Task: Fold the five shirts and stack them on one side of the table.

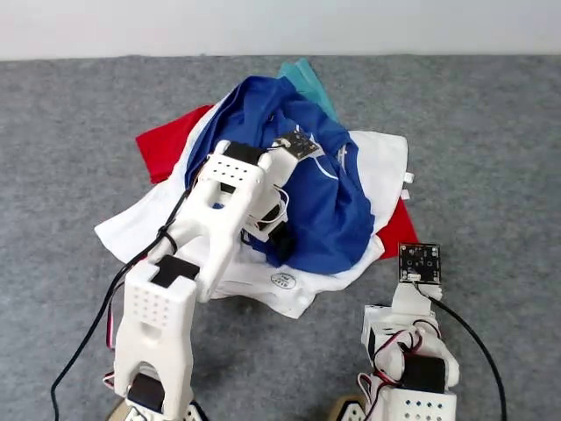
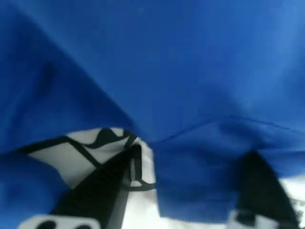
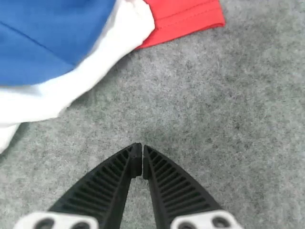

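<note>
Left end effector [image 2: 193, 157]: the two black fingers [image 2: 109, 191] stand spread apart, with a bunched fold of the blue shirt [image 2: 167, 71] lying between them. I cannot tell whether the cloth is pinched. Just beside one finger is white cloth with a black printed pattern [image 2: 86, 148], lying under the blue.

High view: the left end effector [image 1: 279, 230] is down in the near edge of the blue shirt [image 1: 324, 202], with the left arm [image 1: 184, 263] stretched out over the pile from the near left.

Right end effector [image 3: 142, 160]: fingers closed tip to tip, nothing between them. It points at bare grey counter [image 3: 214, 105], near the pile's edge but apart from it. A rolled edge of the white shirt [image 3: 71, 90] and a hemmed corner of the red shirt [image 3: 186, 16] lie beyond the tips. The right arm [image 1: 412, 351] sits folded back at the near right.

Shirts: all in one loose heap at mid-counter [image 1: 491, 132], unfolded.
- Blue on top, crumpled.
- White shirt [image 1: 386, 167] spread under it, showing on both sides.
- Red shirt [image 1: 166, 145] lowest, showing at far left and near right.
- A teal shirt [image 1: 307, 79] pokes out at the far side.
</note>
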